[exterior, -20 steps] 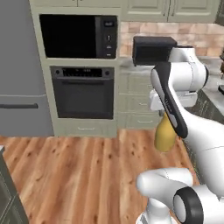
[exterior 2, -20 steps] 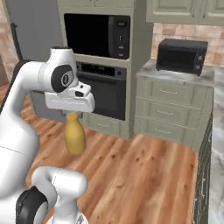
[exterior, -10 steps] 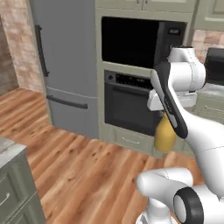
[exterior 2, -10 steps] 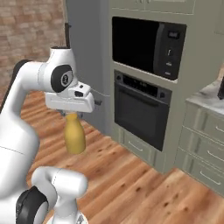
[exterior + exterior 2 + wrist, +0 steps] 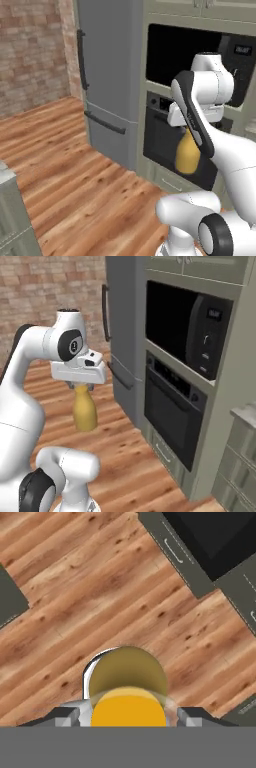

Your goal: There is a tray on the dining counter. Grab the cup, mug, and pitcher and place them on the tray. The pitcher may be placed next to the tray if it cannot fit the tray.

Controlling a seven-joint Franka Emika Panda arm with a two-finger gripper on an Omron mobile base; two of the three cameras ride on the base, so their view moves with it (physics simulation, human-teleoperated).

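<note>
Your claw (image 5: 81, 387) is clamped around the pitcher's (image 5: 84, 412) narrow neck; its rounded body hangs directly below, probably bottom-heavy and slick, so drive smoothly.

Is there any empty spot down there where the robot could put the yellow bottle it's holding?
The pitcher hangs from the gripper over bare wood floor, open between the brick wall and the fridge. It is tighter by the oven and the grey cabinet corner.
</note>
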